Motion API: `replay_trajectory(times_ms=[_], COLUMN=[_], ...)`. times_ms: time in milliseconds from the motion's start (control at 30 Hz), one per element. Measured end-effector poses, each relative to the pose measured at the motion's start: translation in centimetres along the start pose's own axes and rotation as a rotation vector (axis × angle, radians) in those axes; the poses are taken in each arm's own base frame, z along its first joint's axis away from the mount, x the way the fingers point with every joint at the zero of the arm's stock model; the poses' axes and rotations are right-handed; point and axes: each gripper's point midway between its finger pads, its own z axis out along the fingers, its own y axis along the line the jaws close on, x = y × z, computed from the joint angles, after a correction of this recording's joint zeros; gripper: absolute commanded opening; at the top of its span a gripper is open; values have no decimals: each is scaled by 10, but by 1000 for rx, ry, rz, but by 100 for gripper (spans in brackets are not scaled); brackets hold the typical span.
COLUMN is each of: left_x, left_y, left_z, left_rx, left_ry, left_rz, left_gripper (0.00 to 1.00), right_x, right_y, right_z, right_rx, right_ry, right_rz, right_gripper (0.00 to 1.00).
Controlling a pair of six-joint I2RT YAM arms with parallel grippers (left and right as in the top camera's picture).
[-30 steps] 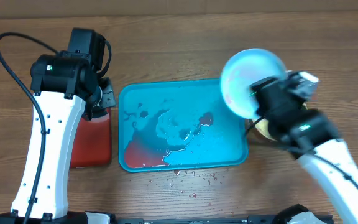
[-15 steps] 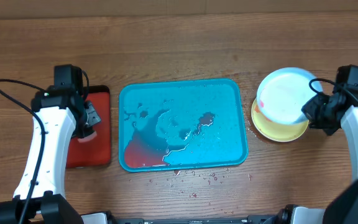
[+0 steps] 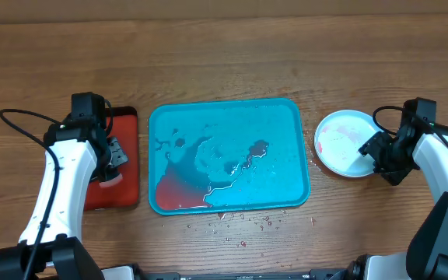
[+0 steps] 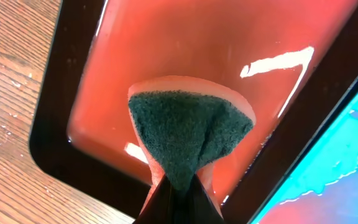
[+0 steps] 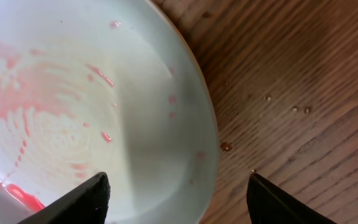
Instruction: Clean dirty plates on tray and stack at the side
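The cyan tray (image 3: 286,124) lies mid-table, wet, with a red sauce pool in its front left corner and no plates on it. To its right, on the wood, lies a white plate (image 3: 341,140) with pink smears; anything under it is hidden. My right gripper (image 3: 373,152) is at the plate's right edge. In the right wrist view it (image 5: 179,205) stands open, the plate's (image 5: 73,106) rim lying between the fingers (image 5: 86,199). My left gripper (image 3: 113,160) hovers over the red tray (image 3: 127,194). It (image 4: 180,186) is shut on a green-faced sponge (image 4: 188,127).
The red tray (image 4: 185,37) with a dark rim sits left of the cyan tray (image 4: 347,168), close beside it. Red droplets and crumbs (image 3: 243,222) speckle the wood in front of the cyan tray. Water drops (image 5: 225,147) dot the table by the plate.
My right gripper brought the plate down flat over the lime one beside the tray and opened. The left arm settled over the red tray, still gripping the sponge.
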Motion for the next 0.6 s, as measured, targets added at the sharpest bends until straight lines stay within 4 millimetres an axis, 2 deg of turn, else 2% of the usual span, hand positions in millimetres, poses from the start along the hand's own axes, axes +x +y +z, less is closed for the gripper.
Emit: replay_trajectory(times_ms=[167, 267, 367, 467, 567, 600], left_x=[-7, -18, -29, -40, -43, -41], left_y=[3, 3, 4, 2, 0, -1], left_z=[1, 1, 1, 8, 23, 28], left_rx=[-4, 1, -5, -13, -27, -35], left_ry=[-26, -69, -108, -138, -116, -102], left_rz=[17, 13, 3, 5, 11, 17], left_gripper=[4, 5, 20, 40, 52, 54], right_x=[13, 4, -5, -10, -8, -7], right_y=[-8, -1, 6, 9, 8, 8], right_z=[-6, -20, -33, -44, -49, -50], right_rx=[38, 29, 11, -7, -10, -11], right_ry=[63, 49, 19, -12, -17, -19], right_rz=[1, -8, -13, -18, -21, -24], right_gripper=[72, 72, 73, 74, 80, 84])
